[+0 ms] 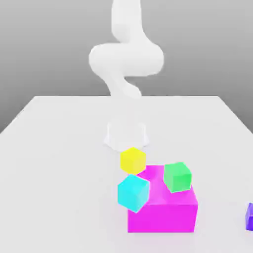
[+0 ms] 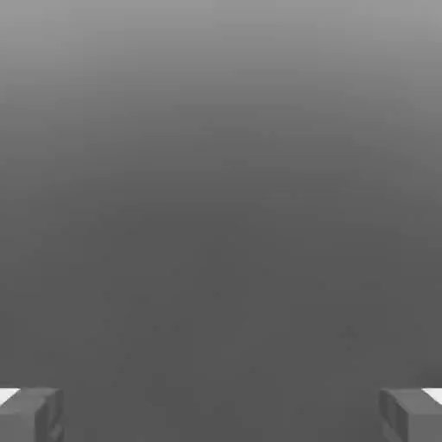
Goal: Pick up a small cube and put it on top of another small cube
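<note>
The small dark purple-blue cube [image 1: 249,216] lies on the white table at the exterior view's right edge, partly cut off by the frame. Other small cubes cluster near the middle: a yellow cube [image 1: 132,160], a cyan cube [image 1: 133,192] and a green cube [image 1: 177,176]. The green one appears to rest on the large magenta block [image 1: 163,210]. The white arm [image 1: 126,59] rises from its base, well above and behind the cubes. In the hand view my gripper [image 2: 221,414] is open, its grey fingertips [image 2: 30,414] far apart, with nothing between them and plain grey beyond.
The arm's base [image 1: 126,133] stands on the table [image 1: 54,163] just behind the yellow cube. The magenta block is much bigger than the cubes and lies right at the cluster. Bare table stretches across the exterior view's left.
</note>
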Tool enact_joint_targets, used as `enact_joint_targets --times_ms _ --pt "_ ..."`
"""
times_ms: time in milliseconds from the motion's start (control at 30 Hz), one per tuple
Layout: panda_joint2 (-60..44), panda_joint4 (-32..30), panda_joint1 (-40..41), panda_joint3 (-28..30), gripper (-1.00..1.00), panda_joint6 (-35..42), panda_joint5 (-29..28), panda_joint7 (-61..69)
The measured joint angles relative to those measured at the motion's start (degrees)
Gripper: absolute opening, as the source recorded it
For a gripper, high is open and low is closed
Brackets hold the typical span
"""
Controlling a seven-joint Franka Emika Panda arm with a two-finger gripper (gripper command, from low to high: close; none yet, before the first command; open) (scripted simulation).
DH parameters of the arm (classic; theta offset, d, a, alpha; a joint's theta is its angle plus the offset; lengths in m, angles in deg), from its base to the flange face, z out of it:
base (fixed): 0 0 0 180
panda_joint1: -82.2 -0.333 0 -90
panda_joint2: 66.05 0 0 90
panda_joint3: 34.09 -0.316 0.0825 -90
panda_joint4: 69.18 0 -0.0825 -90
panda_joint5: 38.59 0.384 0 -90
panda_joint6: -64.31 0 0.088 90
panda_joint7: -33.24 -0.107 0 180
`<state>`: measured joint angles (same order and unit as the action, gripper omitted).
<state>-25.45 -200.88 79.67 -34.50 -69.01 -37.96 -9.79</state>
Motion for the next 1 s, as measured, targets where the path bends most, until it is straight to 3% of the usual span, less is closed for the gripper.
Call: enact_joint_targets --times_ms 533,1000 --pt "-33.5 0.6 -13.4 -6.6 0.00 -9.9 1.3 16.0" --pt "-63.1 1.5 -25.2 -10.1 0.00 -19.2 -9.3 20.6"
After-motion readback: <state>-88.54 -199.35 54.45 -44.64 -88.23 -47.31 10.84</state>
